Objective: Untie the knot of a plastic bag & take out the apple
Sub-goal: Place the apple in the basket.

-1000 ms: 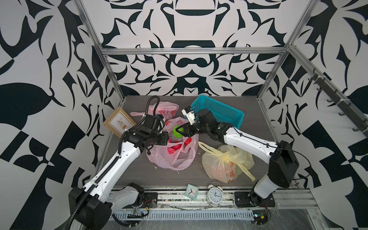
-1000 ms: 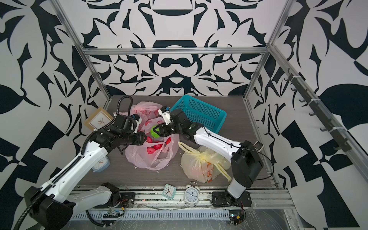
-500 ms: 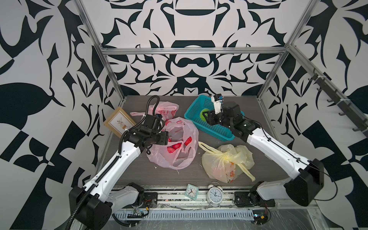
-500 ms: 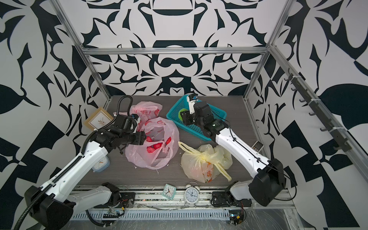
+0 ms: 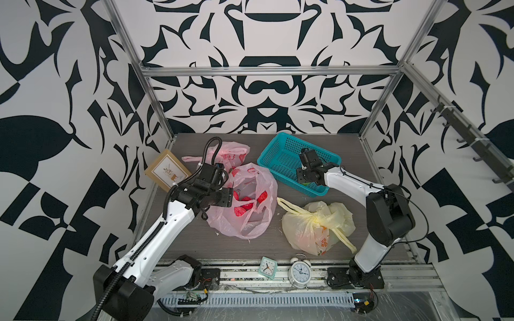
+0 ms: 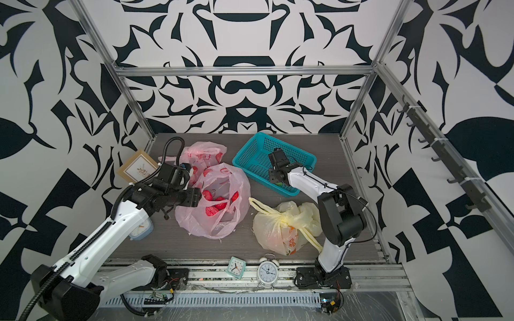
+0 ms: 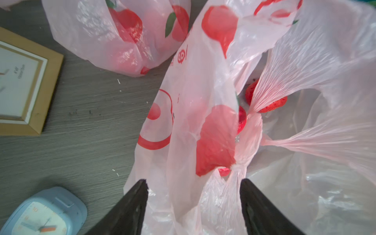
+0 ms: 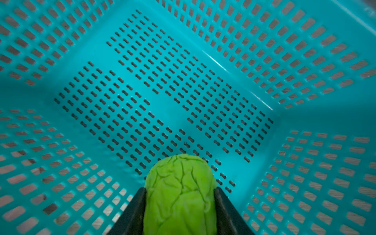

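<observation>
A robot lab cell: aluminium frame (image 5: 267, 71), patterned walls (image 5: 278, 33), mounting rail (image 5: 239, 271).

The whole surface (image 5: 192, 241) is overlooked from the front in both top views; pink bag (image 7: 203, 101) and basket (image 8: 183, 81) are viewed closely from wrists.

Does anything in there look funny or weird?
Yes. The right gripper is shut on a green vegetable, wrinkly and leafy like a cabbage, above the blue basket. It does not look like an apple. A few white crumbs also lie on the table.
</observation>
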Tool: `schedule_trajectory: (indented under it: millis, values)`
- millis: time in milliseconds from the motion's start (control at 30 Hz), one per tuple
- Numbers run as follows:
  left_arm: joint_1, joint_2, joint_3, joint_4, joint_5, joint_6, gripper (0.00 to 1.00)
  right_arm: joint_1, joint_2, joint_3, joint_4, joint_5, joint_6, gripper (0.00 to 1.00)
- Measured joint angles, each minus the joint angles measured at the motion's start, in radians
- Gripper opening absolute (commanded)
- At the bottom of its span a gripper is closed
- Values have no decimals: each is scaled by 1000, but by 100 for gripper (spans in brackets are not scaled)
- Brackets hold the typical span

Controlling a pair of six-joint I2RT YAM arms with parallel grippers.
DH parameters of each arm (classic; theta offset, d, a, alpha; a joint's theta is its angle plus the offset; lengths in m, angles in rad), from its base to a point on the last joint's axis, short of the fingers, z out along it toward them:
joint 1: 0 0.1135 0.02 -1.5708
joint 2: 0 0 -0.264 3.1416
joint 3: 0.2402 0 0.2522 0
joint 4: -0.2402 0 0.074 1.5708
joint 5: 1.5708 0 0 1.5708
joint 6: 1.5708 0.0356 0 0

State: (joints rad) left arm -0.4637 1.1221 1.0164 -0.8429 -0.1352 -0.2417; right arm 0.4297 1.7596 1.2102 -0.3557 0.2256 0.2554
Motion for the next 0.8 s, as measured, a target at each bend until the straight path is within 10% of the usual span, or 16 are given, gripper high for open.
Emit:
schedule_trajectory:
  millis: [133,467,800]
  values:
    - [0,45,-25,-6,13,-1,66,-6,49,9,-2,8,0,52]
    - [0,85,-44,26,72,0,3,-10,-32,10,-33,-42,-34,65]
    - [0,19,-76,92,79,8,0,124,-392,-3,93,-437,-80,37]
